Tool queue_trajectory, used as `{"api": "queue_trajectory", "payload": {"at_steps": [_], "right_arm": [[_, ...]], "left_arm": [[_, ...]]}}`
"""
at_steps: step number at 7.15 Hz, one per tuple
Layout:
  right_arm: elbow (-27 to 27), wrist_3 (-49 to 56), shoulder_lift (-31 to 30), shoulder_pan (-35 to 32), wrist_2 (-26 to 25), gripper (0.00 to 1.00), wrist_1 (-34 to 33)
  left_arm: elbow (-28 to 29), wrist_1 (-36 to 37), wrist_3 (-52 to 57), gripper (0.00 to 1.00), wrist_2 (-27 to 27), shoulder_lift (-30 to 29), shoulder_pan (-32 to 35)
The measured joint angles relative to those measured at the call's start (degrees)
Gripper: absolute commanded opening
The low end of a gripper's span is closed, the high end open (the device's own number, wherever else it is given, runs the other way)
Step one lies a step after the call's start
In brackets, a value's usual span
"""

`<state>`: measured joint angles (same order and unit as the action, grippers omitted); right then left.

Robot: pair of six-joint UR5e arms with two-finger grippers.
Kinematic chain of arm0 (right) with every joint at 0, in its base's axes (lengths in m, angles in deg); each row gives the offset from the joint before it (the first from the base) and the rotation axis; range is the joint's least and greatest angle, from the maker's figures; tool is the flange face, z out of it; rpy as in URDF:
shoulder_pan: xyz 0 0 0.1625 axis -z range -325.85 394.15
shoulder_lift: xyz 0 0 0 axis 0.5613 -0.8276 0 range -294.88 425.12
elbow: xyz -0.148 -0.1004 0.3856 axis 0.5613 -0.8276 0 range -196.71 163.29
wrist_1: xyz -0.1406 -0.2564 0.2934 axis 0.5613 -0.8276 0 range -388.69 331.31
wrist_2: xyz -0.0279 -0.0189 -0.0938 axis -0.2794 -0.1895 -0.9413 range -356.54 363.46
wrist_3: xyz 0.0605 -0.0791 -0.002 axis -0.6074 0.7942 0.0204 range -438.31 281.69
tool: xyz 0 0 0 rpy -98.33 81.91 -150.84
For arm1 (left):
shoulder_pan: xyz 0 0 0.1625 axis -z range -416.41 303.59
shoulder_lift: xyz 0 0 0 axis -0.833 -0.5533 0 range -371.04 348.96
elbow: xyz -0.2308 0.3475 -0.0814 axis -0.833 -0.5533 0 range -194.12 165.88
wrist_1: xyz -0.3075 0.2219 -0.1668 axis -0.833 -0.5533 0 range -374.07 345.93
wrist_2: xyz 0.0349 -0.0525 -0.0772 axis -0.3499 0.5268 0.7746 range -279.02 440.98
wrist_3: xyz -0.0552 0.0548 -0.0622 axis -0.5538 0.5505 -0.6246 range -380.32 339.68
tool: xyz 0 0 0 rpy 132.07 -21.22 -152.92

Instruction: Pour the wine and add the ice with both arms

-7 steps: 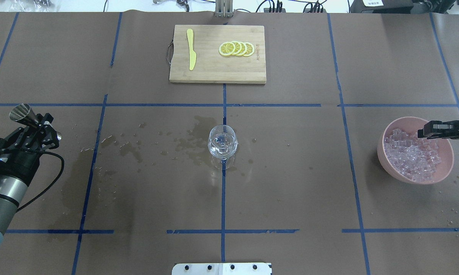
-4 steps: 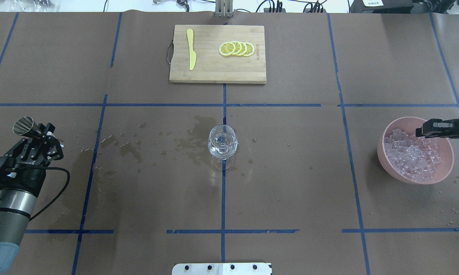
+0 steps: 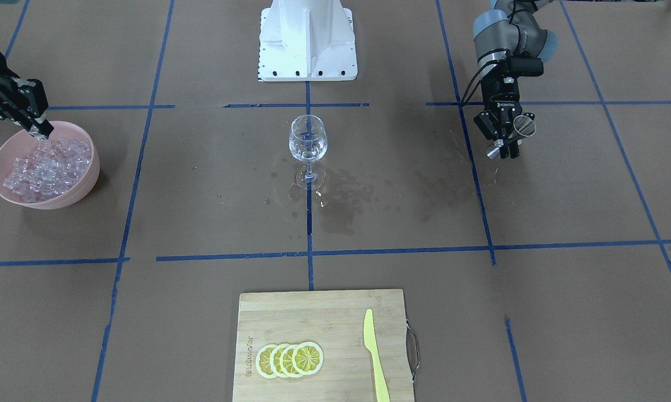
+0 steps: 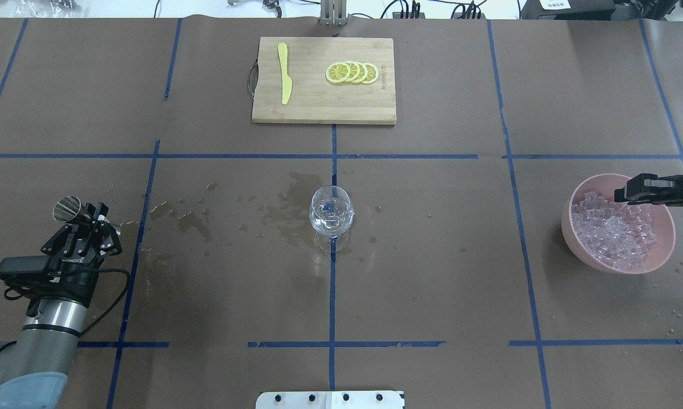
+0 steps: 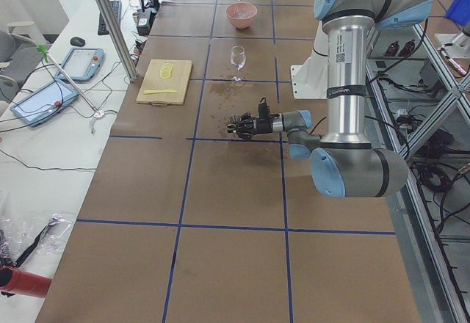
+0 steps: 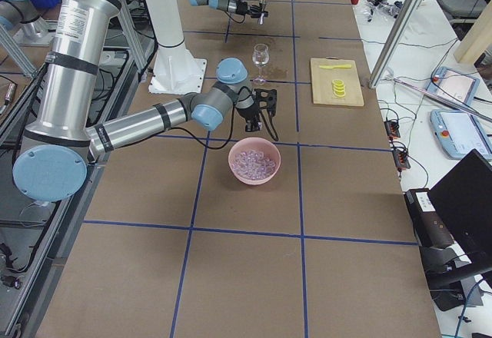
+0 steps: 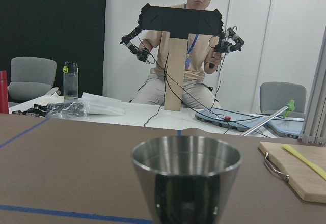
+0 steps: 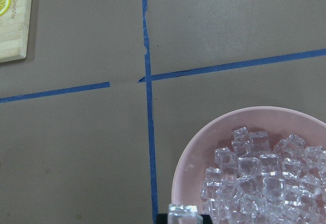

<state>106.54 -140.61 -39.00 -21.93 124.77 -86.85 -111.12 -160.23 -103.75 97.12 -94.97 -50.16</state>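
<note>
I see the brown-papered table point(image 4: 432, 284) carrying a wooden cutting board point(image 4: 319, 105), a stemmed glass point(image 4: 330, 216) amid wet stains point(image 4: 284, 218) and a pink bowl point(image 4: 569, 233).

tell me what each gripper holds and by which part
Left gripper: steel jigger, around its narrow middle. Right gripper: one ice cube, pinched by its sides.

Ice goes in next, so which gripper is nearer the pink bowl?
Right. The right gripper hangs over the bowl's rim, ice in its jaws; the left gripper, holding a metal cup, is far across the table, beyond the glass.
</note>
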Motion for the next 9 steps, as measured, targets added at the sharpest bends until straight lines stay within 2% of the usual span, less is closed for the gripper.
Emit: {"api": "queue_trajectory", "payload": {"at_steps": [6,9], "right_arm": [[0.9,-1.9,0.3,0.0,0.9,0.00,0.2],[0.9,-2.0,0.3,0.1,0.9,0.00,0.2]], "left_arm": [[7.6,0.0,-2.0,0.00,-4.0,-3.6,-1.2],[8.8,-0.2,-2.0,0.25,-4.5,-4.5,-1.2]]}}
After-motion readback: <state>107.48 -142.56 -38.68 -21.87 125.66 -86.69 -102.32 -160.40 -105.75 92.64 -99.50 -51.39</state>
